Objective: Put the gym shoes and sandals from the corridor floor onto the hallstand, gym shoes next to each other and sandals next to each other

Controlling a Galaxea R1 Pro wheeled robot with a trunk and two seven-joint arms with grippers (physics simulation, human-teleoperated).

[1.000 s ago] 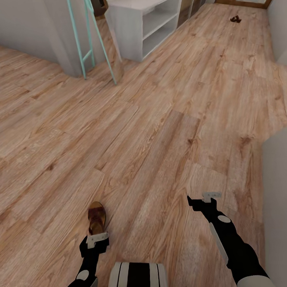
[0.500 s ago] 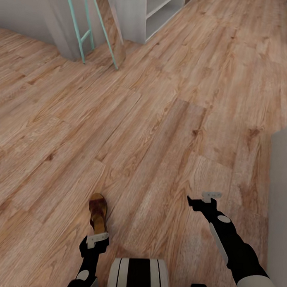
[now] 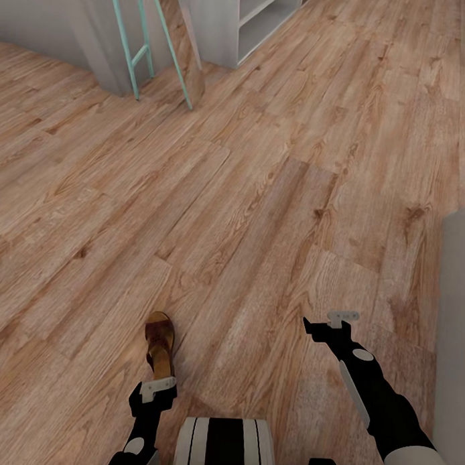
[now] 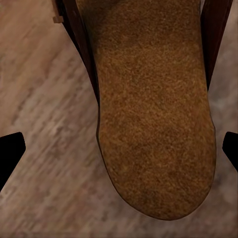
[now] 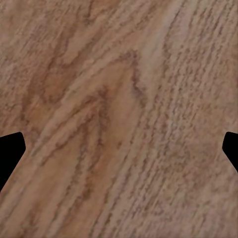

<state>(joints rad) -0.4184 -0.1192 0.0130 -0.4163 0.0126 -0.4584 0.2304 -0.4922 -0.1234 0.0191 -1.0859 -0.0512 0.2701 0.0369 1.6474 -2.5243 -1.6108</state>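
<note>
Head view: the left pincer (image 3: 154,388), low in the lower-left of the frame, hangs spread directly over one sandal (image 3: 159,344) lying on the corridor floor (image 3: 261,193). The right arm reaches forward at lower right, its right pincer (image 3: 330,323) spread above bare planks. The hallstand (image 3: 257,19) appears at the top edge.

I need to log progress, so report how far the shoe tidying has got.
Nothing looks done: the part of the rack in view has bare shelves. In hand: one brown sandal lies on the floor, with the open left hand just behind its heel; the wrist view shows the sandal between the fingers, not gripped. The right hand is open over bare floor. Left: lifting this sandal, then the other sandal and both gym shoes.
</note>
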